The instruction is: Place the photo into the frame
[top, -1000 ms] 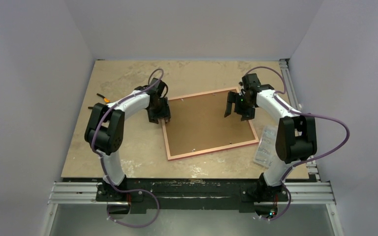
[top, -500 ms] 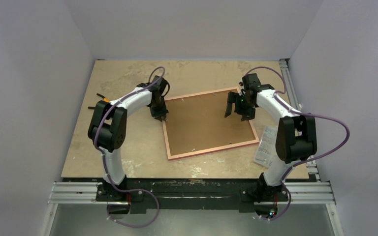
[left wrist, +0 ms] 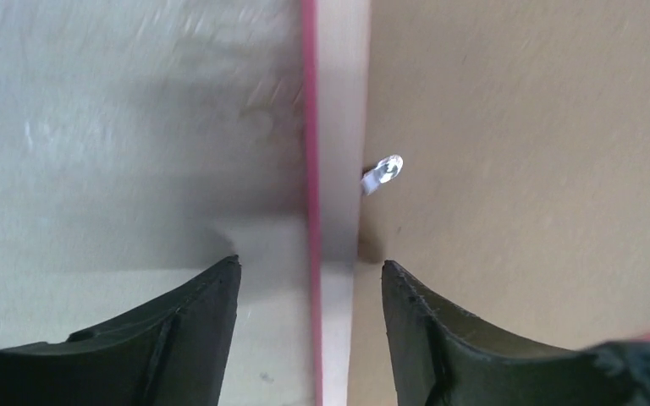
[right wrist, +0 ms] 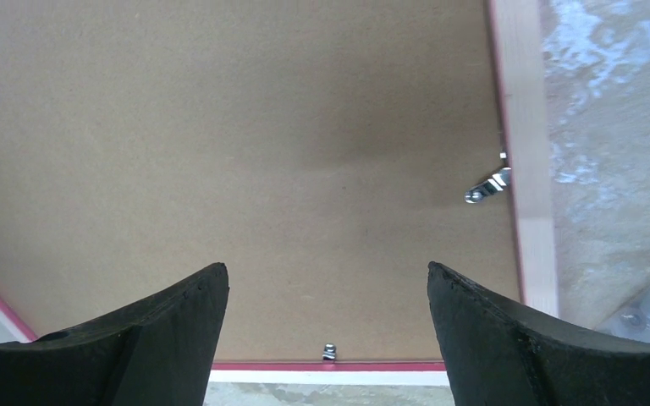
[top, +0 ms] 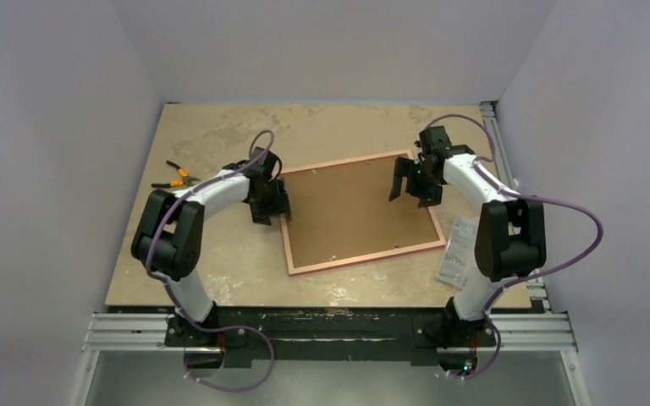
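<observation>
**A:** Where is the frame?

**B:** The frame (top: 367, 257) lies flat, back side up, in the middle of the worktop (top: 220, 135), slightly skewed. A brown backing board (top: 355, 211) fills it, with the pink edge showing around it.

**A:** And the left tool?

**B:** The left tool (left wrist: 310, 264) is at the frame's 9 o'clock rail, toward the far end. Its fingers stand apart, one over bare worktop and one over the board, with the rail running between them. It grips nothing. I cannot tell whether the tips touch the surface.

**A:** Anything close by?

**B:** A small metal tab (left wrist: 382, 172) sticks out from the rail's inner edge onto the board, at 12 o'clock from the tool in its wrist view.

**A:** The right tool?

**B:** The right tool (right wrist: 327, 269) is spread wide above the board, near the frame's 2 o'clock corner, and holds nothing. A second tab (right wrist: 487, 188) sits on the rail at 2 o'clock from its fingers.

**A:** What else is on the worktop?

**B:** Orange-handled pliers (top: 175, 175) lie at 9 o'clock from the frame, near the worktop's edge and well apart from it. A clear packet (top: 457, 252) lies at 4 o'clock, just beside the frame's corner.
</observation>
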